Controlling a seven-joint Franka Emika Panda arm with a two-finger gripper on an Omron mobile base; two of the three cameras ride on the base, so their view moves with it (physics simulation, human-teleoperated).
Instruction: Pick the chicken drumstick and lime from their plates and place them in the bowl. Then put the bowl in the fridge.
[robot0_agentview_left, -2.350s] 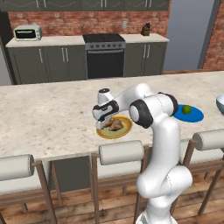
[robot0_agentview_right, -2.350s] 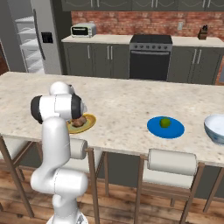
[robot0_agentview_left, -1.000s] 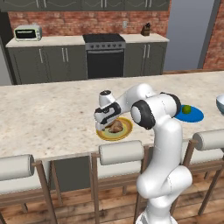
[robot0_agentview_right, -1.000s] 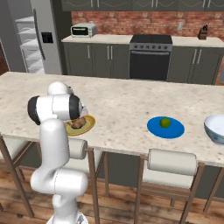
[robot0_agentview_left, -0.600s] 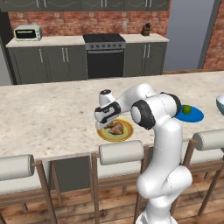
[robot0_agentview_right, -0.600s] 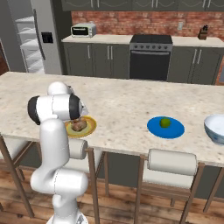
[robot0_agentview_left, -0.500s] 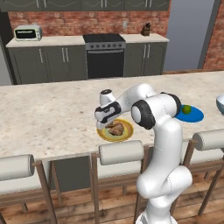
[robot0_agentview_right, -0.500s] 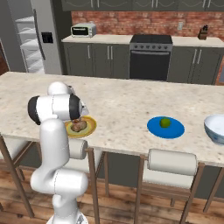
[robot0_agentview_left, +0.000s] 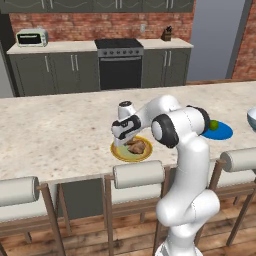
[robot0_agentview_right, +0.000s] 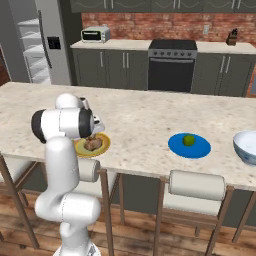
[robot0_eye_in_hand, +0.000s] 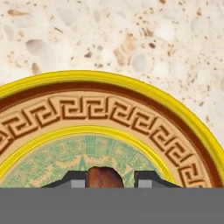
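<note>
The brown chicken drumstick (robot0_agentview_left: 136, 146) lies on the yellow-rimmed plate (robot0_agentview_left: 120, 154) near the counter's front edge. My gripper (robot0_agentview_left: 121, 142) points down over it. In the hand view its two dark fingertips (robot0_eye_in_hand: 78, 181) flank the drumstick's brown end (robot0_eye_in_hand: 104, 176) just above the plate's green centre (robot0_eye_in_hand: 57, 162), not yet closed on the meat. From the right, the drumstick (robot0_agentview_right: 92, 144) sits on the plate (robot0_agentview_right: 102, 148) half hidden by my arm. The green lime (robot0_agentview_right: 188, 140) rests on the blue plate (robot0_agentview_right: 176, 147). The pale blue-white bowl (robot0_agentview_right: 247, 146) stands at the far right. The grey fridge (robot0_agentview_right: 35, 45) stands open at the back left.
Bar stools (robot0_agentview_left: 139, 174) line the counter's near edge below the plates. A black oven (robot0_agentview_left: 119, 62) and a toaster oven (robot0_agentview_left: 31, 36) sit on the back wall. Bare speckled counter (robot0_agentview_left: 55, 135) stretches to the left of the yellow plate.
Since the oldest frames the hand has shifted a little to the right. Over the last second it has barely moved; lime, blue plate and bowl stay put.
</note>
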